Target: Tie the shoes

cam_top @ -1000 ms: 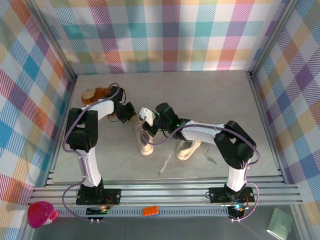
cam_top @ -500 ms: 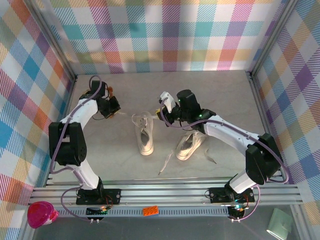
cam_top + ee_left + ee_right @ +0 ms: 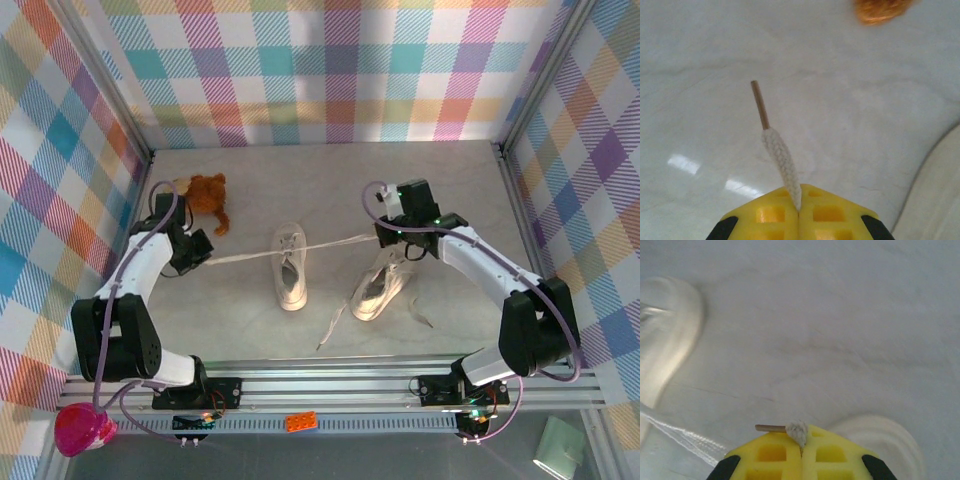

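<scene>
Either side of the cream canvas shoe (image 3: 290,270), its woven white lace (image 3: 240,257) runs taut. Left of that shoe, the left gripper (image 3: 200,256) is clenched on one braided end, whose stiff brown tip pokes past the yellow pads (image 3: 775,215). To its right, the right gripper (image 3: 386,232) pinches the other end. Beside it, the second shoe (image 3: 375,290) lies partly hidden under the right arm.

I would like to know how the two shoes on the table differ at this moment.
The middle shoe has its laces pulled taut sideways between the shut left tool and the shut right tool; the right-hand shoe trails slack lace ends. The middle shoe lies straight, the right-hand shoe at a slant. Both are cream low-tops.
</scene>
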Robot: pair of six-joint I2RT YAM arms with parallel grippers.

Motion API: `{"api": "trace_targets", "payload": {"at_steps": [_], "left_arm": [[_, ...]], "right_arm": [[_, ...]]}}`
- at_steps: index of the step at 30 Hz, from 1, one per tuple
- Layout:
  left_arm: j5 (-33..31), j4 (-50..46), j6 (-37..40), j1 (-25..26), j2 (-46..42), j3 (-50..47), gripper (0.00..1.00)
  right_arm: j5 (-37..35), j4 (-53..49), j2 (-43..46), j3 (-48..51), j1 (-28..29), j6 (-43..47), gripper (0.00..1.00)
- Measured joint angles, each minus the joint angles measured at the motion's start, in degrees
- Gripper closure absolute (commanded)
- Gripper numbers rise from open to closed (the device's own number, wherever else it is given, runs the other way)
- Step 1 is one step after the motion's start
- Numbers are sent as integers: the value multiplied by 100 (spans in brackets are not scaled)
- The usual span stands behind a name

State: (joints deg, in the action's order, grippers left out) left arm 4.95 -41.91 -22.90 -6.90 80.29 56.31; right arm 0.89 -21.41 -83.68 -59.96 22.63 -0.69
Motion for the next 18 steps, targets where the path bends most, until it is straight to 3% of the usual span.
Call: {"api": "trace_targets", "payload": {"at_steps": [9,18], "left_arm": [[15,-127,7,-734,-367,-494,100],[922,-107,258,-1919,-793,-966,100]], "right_arm": [[-219,-470,-409,0,-243,4,100],[-186,-643,-855,0,-245,7,100]]}}
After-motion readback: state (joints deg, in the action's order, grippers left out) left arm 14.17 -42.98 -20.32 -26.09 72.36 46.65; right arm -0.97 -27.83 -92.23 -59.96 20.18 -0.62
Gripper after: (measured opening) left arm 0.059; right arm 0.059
